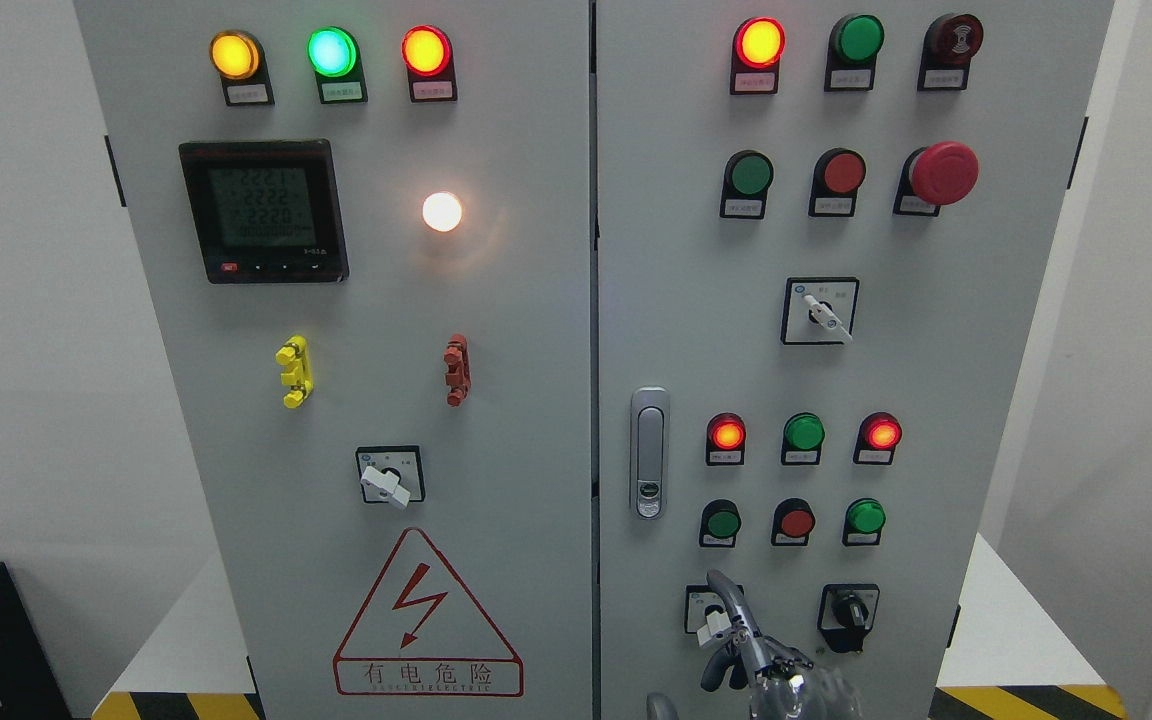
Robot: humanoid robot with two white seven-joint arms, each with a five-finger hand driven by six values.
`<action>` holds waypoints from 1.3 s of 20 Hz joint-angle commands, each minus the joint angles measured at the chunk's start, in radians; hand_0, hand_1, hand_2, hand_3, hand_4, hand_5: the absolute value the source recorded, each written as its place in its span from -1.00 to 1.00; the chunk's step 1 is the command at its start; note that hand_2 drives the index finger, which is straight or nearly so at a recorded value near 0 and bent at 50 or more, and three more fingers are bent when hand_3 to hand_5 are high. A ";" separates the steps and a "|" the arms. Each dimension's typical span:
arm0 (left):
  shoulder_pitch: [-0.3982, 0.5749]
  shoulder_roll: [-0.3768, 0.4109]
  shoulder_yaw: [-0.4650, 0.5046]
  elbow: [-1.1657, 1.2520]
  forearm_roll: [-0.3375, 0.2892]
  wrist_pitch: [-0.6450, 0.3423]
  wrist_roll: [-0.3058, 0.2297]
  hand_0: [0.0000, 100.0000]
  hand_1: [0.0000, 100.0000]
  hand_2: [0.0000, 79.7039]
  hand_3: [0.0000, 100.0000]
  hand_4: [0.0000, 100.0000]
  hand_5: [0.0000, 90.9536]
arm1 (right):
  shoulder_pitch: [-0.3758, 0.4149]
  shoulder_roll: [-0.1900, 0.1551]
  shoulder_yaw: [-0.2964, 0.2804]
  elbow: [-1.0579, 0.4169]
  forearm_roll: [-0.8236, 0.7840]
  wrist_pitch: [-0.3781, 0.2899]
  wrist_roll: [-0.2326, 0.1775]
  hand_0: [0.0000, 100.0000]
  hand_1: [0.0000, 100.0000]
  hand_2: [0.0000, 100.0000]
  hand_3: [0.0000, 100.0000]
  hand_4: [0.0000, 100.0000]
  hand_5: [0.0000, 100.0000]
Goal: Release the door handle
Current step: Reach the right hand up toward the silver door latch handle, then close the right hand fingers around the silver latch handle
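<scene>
Hanging below the stiff metal door handle (649,452), well apart, the right robot hand (761,655) shows loosely curled fingers (726,600) grasping nothing.

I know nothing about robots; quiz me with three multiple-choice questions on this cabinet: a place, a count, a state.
1. The silver door handle sits on: A the left door; B the right door's left edge; C the cabinet top.
2. Lamps in the left door's top row: A two; B three; C five.
3. The right hand is: A gripping the handle; B below the handle, apart; C out of view.
B: it is mounted there. B: yellow, green, red. B: clear gap between them.
</scene>
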 commanded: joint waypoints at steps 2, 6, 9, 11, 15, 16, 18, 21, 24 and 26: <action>0.000 0.000 -0.021 -0.020 0.000 0.000 0.000 -1.00 -1.00 -0.95 -0.81 -0.98 -1.00 | -0.133 0.005 0.005 0.099 0.179 0.062 0.008 -0.12 -0.36 -1.00 0.72 0.71 0.84; 0.000 0.000 -0.021 -0.020 0.000 0.000 0.000 -1.00 -1.00 -0.95 -0.81 -0.98 -1.00 | -0.167 0.005 0.006 0.141 0.241 0.085 0.019 -0.10 -0.37 -1.00 0.78 0.72 0.84; 0.000 0.000 -0.021 -0.020 0.000 0.000 0.000 -1.00 -1.00 -0.95 -0.81 -0.98 -1.00 | -0.185 0.006 0.009 0.150 0.274 0.095 0.023 -0.09 -0.37 -1.00 0.78 0.72 0.84; 0.000 0.000 -0.021 -0.020 0.000 0.000 0.000 -1.00 -1.00 -0.95 -0.81 -0.98 -1.00 | -0.206 0.006 0.012 0.168 0.276 0.110 0.025 -0.07 -0.39 -1.00 0.79 0.72 0.85; 0.000 0.000 -0.021 -0.020 0.000 0.000 0.000 -1.00 -1.00 -0.95 -0.81 -0.98 -1.00 | -0.216 0.006 0.034 0.178 0.281 0.127 0.046 -0.07 -0.39 -1.00 0.83 0.73 0.86; 0.000 0.000 -0.021 -0.020 0.000 0.000 0.000 -1.00 -1.00 -0.95 -0.81 -0.98 -1.00 | -0.216 0.006 0.037 0.178 0.288 0.127 0.046 -0.06 -0.39 -1.00 0.83 0.73 0.86; 0.000 0.000 -0.021 -0.020 0.000 0.000 0.000 -1.00 -1.00 -0.95 -0.81 -0.98 -1.00 | -0.216 0.008 0.043 0.179 0.314 0.127 0.048 -0.06 -0.39 -1.00 0.83 0.73 0.86; 0.000 0.000 -0.021 -0.020 0.000 0.000 0.000 -1.00 -1.00 -0.94 -0.81 -0.98 -1.00 | -0.216 0.008 0.044 0.184 0.319 0.127 0.046 -0.06 -0.40 -1.00 0.83 0.73 0.86; 0.000 0.000 -0.021 -0.020 0.000 0.000 0.000 -1.00 -1.00 -0.94 -0.81 -0.98 -1.00 | -0.219 0.006 0.046 0.204 0.333 0.128 0.048 -0.05 -0.40 -1.00 0.84 0.73 0.86; 0.000 0.000 -0.021 -0.020 0.000 0.000 0.000 -1.00 -1.00 -0.94 -0.81 -0.98 -1.00 | -0.223 0.006 0.044 0.215 0.337 0.128 0.048 -0.05 -0.41 -1.00 0.84 0.74 0.86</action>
